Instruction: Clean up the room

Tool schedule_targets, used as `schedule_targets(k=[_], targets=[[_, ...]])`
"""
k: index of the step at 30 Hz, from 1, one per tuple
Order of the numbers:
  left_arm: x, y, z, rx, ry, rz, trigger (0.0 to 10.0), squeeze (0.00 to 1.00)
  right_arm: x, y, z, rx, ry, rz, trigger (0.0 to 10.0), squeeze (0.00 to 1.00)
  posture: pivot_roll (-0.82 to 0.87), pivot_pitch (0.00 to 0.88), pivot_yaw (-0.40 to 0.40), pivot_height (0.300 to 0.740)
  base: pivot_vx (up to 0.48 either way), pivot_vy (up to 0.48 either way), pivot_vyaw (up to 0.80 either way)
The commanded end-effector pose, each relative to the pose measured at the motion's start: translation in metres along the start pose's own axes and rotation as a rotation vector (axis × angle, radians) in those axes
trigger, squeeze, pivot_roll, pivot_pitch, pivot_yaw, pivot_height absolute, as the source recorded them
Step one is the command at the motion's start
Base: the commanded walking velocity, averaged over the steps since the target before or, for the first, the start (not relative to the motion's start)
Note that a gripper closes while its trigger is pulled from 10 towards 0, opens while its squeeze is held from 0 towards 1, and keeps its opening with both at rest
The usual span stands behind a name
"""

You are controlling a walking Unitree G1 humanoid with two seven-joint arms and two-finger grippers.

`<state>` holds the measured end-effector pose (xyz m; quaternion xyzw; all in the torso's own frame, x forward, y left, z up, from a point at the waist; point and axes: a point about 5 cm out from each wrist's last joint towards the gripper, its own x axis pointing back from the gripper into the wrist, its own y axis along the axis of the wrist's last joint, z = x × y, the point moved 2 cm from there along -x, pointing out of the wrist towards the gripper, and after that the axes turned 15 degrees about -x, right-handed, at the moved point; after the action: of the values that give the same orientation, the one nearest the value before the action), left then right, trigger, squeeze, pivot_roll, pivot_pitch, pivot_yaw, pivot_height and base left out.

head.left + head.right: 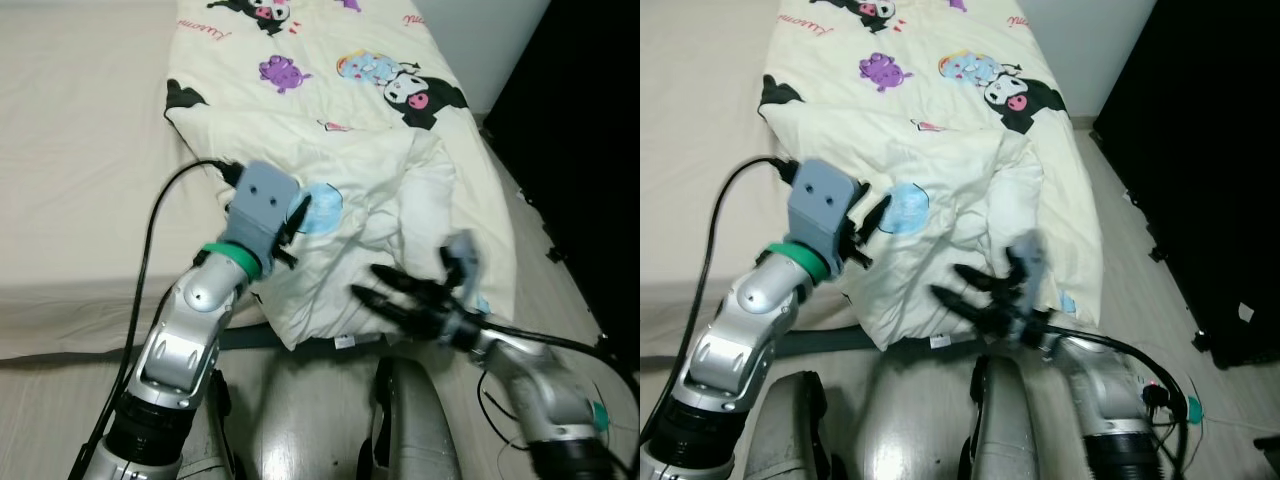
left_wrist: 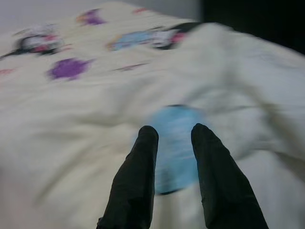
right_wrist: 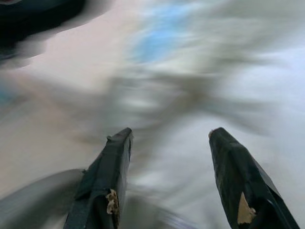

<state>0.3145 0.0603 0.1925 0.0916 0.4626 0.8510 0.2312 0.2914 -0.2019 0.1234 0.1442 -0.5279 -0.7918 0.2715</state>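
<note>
A cream comforter (image 1: 380, 190) printed with cartoon figures lies rumpled across the bed, its lower edge hanging over the near side. My left gripper (image 1: 297, 215) hovers over a round blue print (image 1: 322, 208) on the bunched part. In the left wrist view the left gripper (image 2: 174, 136) is open, and the blue print (image 2: 174, 143) shows between its fingers. My right gripper (image 1: 368, 282) is open low at the comforter's hanging edge, fingers pointing left. The right wrist view is blurred; there the right gripper (image 3: 169, 136) stands wide apart with nothing in it.
A beige sheet (image 1: 80, 150) covers the left part of the bed. A black surface (image 1: 580, 120) stands along the right, with a strip of floor (image 1: 530, 230) beside the bed. Cables (image 1: 500, 400) lie by my right arm. Wooden floor (image 1: 310, 420) is near my legs.
</note>
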Motion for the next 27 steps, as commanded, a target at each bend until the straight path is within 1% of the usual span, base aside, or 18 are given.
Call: schedule_targets(k=[1,2,3,4,5,7,9,12,13,15,17,18,20,21,23,24,26,27], targets=[[-0.004,0.006,-0.019,-0.028,-0.069,-0.03,10.0,0.0,0.014,0.0,-0.016,0.008,-0.095,-0.017,10.0,0.0,-0.06,0.117,0.019,0.499,0.0,0.0,0.0],[-0.011,0.012,-0.044,-0.05,-0.172,-0.059,10.0,0.0,0.02,0.008,-0.029,0.012,-0.168,-0.032,10.0,0.0,-0.06,0.116,0.017,0.499,0.0,0.0,0.0],[-0.011,0.012,-0.044,-0.05,-0.172,-0.059,10.0,0.0,0.02,0.008,-0.029,0.012,-0.168,-0.032,10.0,0.0,-0.06,0.116,0.017,0.499,0.0,0.0,0.0],[-0.022,0.01,-0.061,-0.033,-0.232,-0.049,10.0,0.0,0.014,0.017,-0.034,0.005,-0.188,-0.063,10.0,0.0,-0.06,0.114,0.014,0.499,0.0,0.0,0.0],[-0.022,0.01,-0.061,-0.033,-0.232,-0.049,10.0,0.0,0.014,0.017,-0.034,0.005,-0.188,-0.063,10.0,0.0,-0.06,0.114,0.014,0.499,0.0,0.0,0.0],[-0.031,0.004,-0.068,-0.052,-0.225,-0.019,10.0,0.0,0.007,0.023,-0.03,0.0,-0.179,-0.091,10.0,0.0,-0.06,0.114,0.014,0.499,0.0,0.0,0.0],[-0.041,-0.01,-0.074,-0.081,-0.184,0.057,10.0,0.0,-0.003,0.028,-0.022,0.003,-0.145,-0.103,10.0,0.0,-0.07,0.113,0.014,0.499,0.0,0.0,0.0],[-0.05,-0.028,-0.075,-0.106,-0.104,0.168,10.0,0.0,-0.012,0.03,-0.015,0.004,-0.108,-0.106,10.0,0.0,-0.07,0.116,0.013,0.499,0.0,0.0,0.0],[-0.05,-0.028,-0.075,-0.106,-0.104,0.168,10.0,0.0,-0.012,0.03,-0.015,0.004,-0.108,-0.106,10.0,0.0,-0.07,0.116,0.013,0.499,0.0,0.0,0.0],[-0.05,-0.056,-0.067,-0.127,0.005,0.323,10.0,0.0,-0.017,0.028,-0.01,0.003,-0.093,-0.106,10.0,0.0,-0.07,0.121,0.013,0.499,0.0,0.0,0.0],[-0.041,-0.081,-0.059,-0.151,0.08,0.443,10.0,0.0,-0.019,0.027,-0.008,0.0,-0.087,-0.109,10.0,0.0,-0.07,0.125,0.015,0.499,0.0,0.0,0.0],[-0.041,-0.081,-0.059,-0.151,0.08,0.443,10.0,0.0,-0.019,0.027,-0.008,0.0,-0.087,-0.109,10.0,0.0,-0.07,0.125,0.015,0.499,0.0,0.0,0.0],[-0.032,-0.097,-0.05,-0.165,0.133,0.514,10.0,0.0,-0.02,0.027,-0.008,-0.003,-0.086,-0.114,10.0,0.0,-0.06,0.126,0.016,0.499,0.0,0.0,0.0],[-0.032,-0.097,-0.05,-0.165,0.133,0.514,10.0,0.0,-0.02,0.027,-0.008,-0.003,-0.086,-0.114,10.0,0.0,-0.06,0.126,0.016,0.499,0.0,0.0,0.0],[-0.01,-0.118,-0.022,-0.163,0.256,0.59,10.0,0.0,-0.021,0.028,-0.009,-0.005,-0.085,-0.117,10.0,0.0,-0.05,0.128,0.022,0.499,0.0,0.0,0.0],[-0.01,-0.118,-0.022,-0.163,0.256,0.59,10.0,0.0,-0.021,0.028,-0.009,-0.005,-0.085,-0.117,10.0,0.0,-0.05,0.128,0.022,0.499,0.0,0.0,0.0],[0.017,-0.13,0.007,-0.178,0.372,0.636,10.0,0.0,-0.022,0.029,-0.009,-0.005,-0.084,-0.119,10.0,0.0,-0.03,0.129,0.026,0.499,0.0,0.0,0.0],[0.035,-0.133,0.024,-0.213,0.419,0.64,10.0,0.0,-0.022,0.029,-0.009,-0.002,-0.079,-0.116,10.0,0.0,-0.02,0.134,0.028,0.499,0.0,0.0,0.0]])
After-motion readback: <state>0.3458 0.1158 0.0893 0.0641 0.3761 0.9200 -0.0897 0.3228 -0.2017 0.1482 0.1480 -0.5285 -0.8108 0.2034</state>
